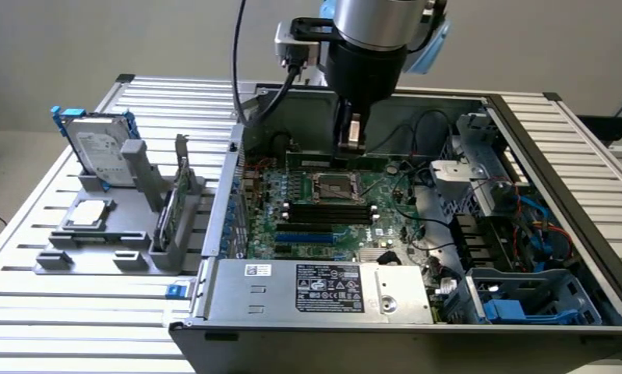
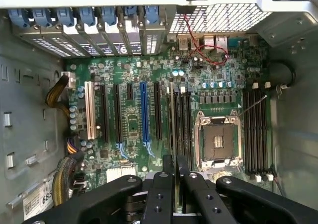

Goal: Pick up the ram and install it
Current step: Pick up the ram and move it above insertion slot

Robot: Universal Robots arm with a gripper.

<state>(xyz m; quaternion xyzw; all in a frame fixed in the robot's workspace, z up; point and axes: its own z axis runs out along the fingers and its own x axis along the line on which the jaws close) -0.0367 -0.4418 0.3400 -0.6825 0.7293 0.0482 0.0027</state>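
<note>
The pick-up looks done. The tool (image 1: 351, 144) hangs inside the open computer case (image 1: 556, 195), and its fingers (image 2: 163, 184) are drawn together on the ram (image 1: 322, 162), which in the exterior view reads as a dark-green strip lying level just under them. On the wrist view the stick is seen edge-on between the two fingers, lined up with the pair of black slots (image 2: 181, 119) beside the processor socket (image 1: 337, 187).

The installing is what is left, by my judgement. The ram is held well above the motherboard (image 1: 384, 226), on the near side of the socket, and does not touch its slot yet, and nothing shows it pressed home or latched.

On the worktop (image 1: 61, 312) at the exterior view's left, the grey holder (image 1: 93, 249) carries the hard drive (image 1: 98, 148) and an upright card (image 1: 176, 202), well apart from the tool.

Room is tight but workable. The case's far wall stands just behind the arm, black cables (image 1: 425, 125) loop near it toward the exterior view's right, and the metal drive cage (image 1: 488, 171) rises beyond them. The socket side lies open, and the power supply (image 1: 322, 288) is well clear at the near edge.
</note>
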